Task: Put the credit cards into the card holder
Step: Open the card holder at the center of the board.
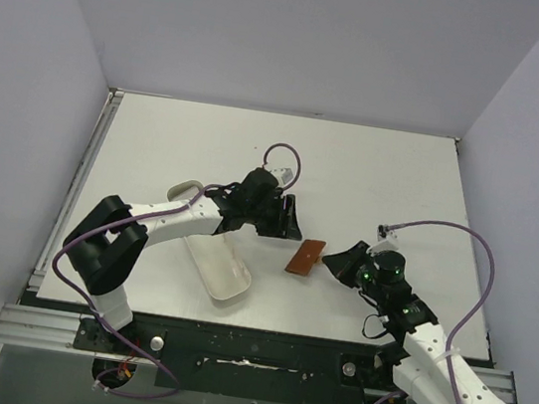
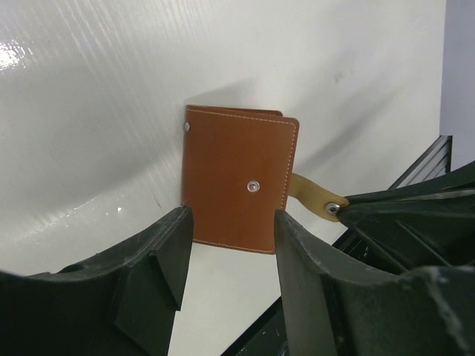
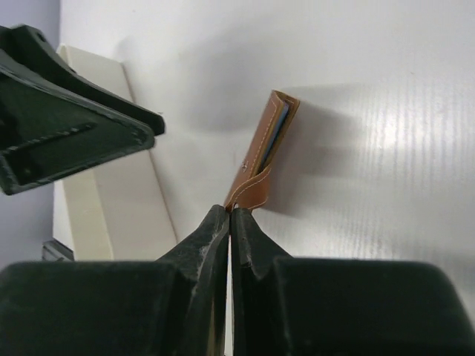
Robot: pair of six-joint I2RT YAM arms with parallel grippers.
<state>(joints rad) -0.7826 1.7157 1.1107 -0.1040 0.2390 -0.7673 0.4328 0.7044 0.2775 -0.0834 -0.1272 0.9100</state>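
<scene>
Reddish-brown leather marks the card holder, which is held up above the middle of the counter, between the two hands. The right hand has its fingers pressed together on the holder's small tab. From the right wrist view the holder is seen edge-on, and a bluish-grey credit card shows as a thin strip inside the fold. The left hand is partly open, one finger on each side of the holder's near edge; whether they touch the leather cannot be told. A long white tray lies beside the left arm, apart from the holder. The counter is pale and glossy, closed in by plain grey walls.
</scene>
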